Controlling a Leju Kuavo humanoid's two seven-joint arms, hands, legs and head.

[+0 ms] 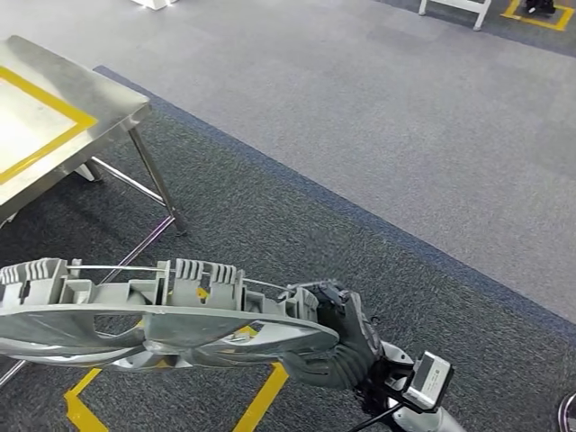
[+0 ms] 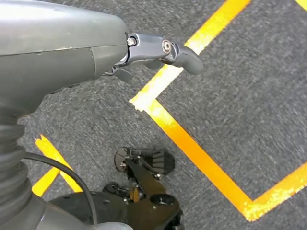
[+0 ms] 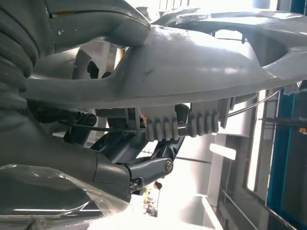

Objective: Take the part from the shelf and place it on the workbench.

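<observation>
The grey cast part (image 1: 156, 315) is gripped by the right hand (image 1: 333, 337); its ribbed underside is shown at the right wrist. The left hand (image 2: 159, 50) is empty, its fingers apart, over the carpet (image 2: 235, 96).

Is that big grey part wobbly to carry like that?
Probably stiff: the grey part stays straight though the right robot hand holds only one end. It may tip, since most of it sticks out sideways. It looks hard, not floppy.

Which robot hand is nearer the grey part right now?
The right robot hand: it grips the grey part at its end. The left robot hand hangs over the carpet with its yellow floor tape, holding nothing.
</observation>
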